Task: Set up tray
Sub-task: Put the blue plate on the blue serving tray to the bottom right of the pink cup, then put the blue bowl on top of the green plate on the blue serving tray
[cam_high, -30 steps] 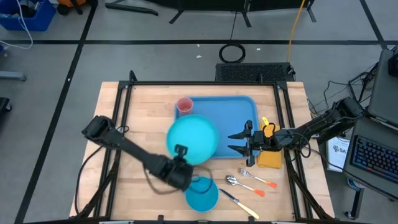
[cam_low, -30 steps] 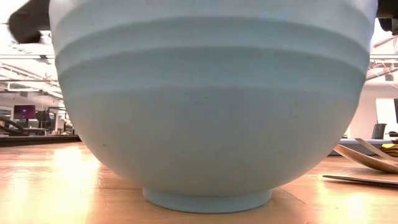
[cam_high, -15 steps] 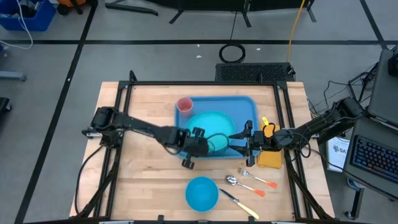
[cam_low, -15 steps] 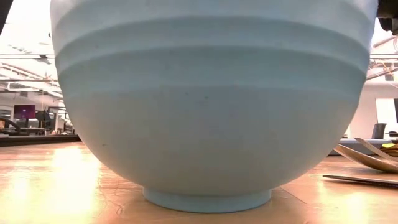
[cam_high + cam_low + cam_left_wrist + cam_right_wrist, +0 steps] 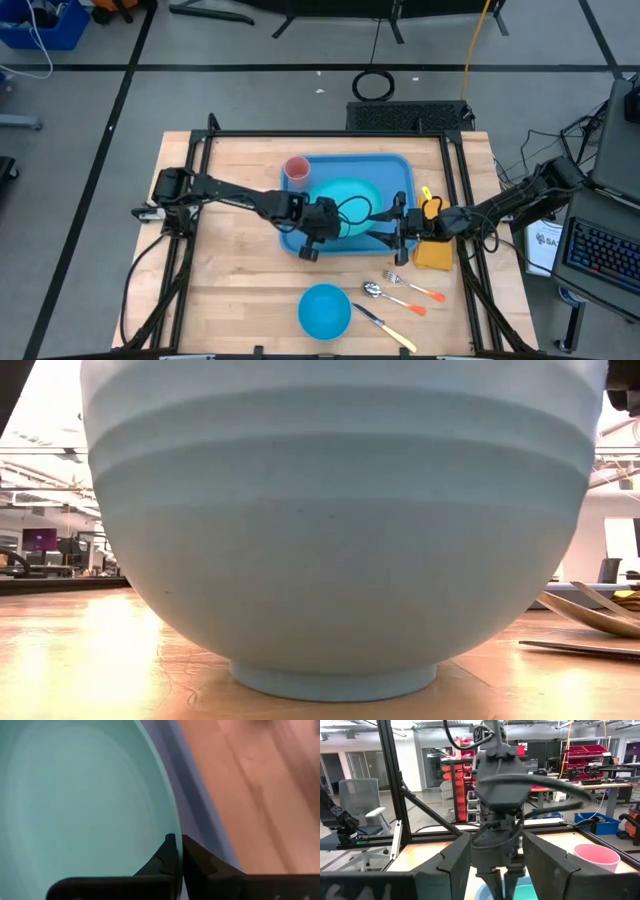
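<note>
The blue tray (image 5: 392,170) lies on the wooden table, and a pink cup (image 5: 297,169) stands in its far left corner. A round turquoise plate (image 5: 350,192) is over the tray's middle. My left gripper (image 5: 330,224) is shut on the plate's near left rim. In the left wrist view the plate (image 5: 75,805) fills one side, with a strip of the tray (image 5: 187,795) beside it. My right gripper (image 5: 378,228) is open at the tray's right side, beside the plate, touching nothing. The right wrist view shows my left gripper straight ahead and the cup (image 5: 592,857). My left gripper pinches the plate's rim (image 5: 176,827) between its two fingers (image 5: 197,862), one inside the rim and one outside. It comes from the middle of the table's left edge. The plate sits about level, low over the tray; whether it rests on it, I cannot tell.
A blue bowl (image 5: 325,311) stands near the table's near edge and fills the low view (image 5: 340,520). A fork (image 5: 412,288), a spoon (image 5: 390,296) and a knife (image 5: 385,325) lie to its right. A yellow object (image 5: 432,250) sits by my right gripper.
My left gripper has carried the plate toward the far right, over the tray. The plate now sits low and level inside the tray's rim. The right arm has kept still.
</note>
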`<control>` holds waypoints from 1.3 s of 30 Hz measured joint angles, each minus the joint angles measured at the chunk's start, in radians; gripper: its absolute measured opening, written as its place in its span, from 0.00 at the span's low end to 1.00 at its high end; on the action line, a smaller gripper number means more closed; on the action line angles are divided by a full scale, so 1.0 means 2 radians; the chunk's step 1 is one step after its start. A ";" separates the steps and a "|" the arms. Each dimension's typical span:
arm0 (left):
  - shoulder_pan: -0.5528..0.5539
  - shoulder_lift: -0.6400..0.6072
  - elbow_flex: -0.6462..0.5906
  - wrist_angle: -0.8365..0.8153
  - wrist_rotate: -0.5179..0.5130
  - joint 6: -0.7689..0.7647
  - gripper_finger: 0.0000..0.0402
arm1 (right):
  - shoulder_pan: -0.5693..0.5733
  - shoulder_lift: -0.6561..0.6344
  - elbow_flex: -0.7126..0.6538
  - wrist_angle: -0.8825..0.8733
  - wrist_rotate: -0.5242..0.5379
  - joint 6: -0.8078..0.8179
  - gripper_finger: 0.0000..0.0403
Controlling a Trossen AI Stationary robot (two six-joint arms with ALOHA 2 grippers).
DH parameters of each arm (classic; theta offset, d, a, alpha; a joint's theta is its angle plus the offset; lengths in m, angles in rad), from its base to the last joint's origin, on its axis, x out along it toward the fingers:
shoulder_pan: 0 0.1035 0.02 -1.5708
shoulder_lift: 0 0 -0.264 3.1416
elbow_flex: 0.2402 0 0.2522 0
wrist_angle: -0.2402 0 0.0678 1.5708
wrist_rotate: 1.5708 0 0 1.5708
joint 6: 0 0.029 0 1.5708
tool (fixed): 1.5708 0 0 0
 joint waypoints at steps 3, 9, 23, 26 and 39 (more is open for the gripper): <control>0.000 0.003 0.000 0.003 0.008 0.000 0.05 | -0.001 0.000 0.000 -0.003 0.000 0.001 0.41; 0.000 0.003 0.000 -0.008 0.012 -0.010 0.07 | -0.001 0.000 0.000 -0.004 0.000 0.001 0.41; 0.002 0.010 0.000 -0.008 0.030 -0.030 0.08 | -0.001 0.000 0.000 -0.004 0.000 0.001 0.41; 0.006 0.010 0.000 -0.009 0.036 -0.039 0.08 | -0.001 0.000 0.000 -0.005 0.000 0.001 0.41; 0.020 0.016 -0.001 -0.017 0.055 -0.063 0.37 | -0.001 0.000 0.000 -0.008 0.000 0.002 0.41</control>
